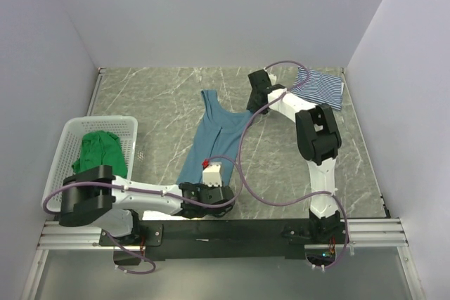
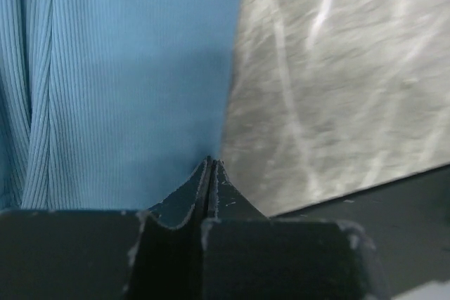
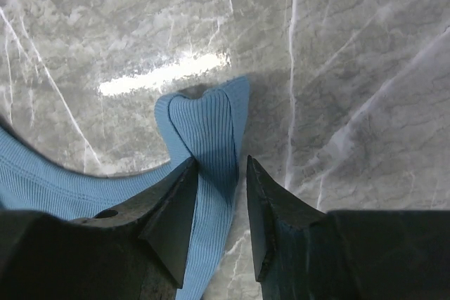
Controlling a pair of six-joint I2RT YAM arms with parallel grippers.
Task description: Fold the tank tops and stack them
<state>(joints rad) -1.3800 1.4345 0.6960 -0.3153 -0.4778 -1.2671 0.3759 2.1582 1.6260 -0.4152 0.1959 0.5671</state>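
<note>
One teal top [image 1: 214,138], hem [image 2: 140,173] pinched in left tool [image 2: 211,163], strap [image 3: 211,124] inside right tool [image 3: 220,159]

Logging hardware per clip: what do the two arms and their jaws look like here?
The left arm and right arm have white links with black joint housings. A lilac cable loops along each. The jaws are black, wedge-shaped and scuffed at the edges. A small red-and-white block sits on the left wrist.

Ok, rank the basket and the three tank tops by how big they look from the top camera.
1. White mesh basket
2. Teal tank top, spread out
3. Green tank top and striped tank top look alike: one bunched, one partly behind the right arm.
</note>
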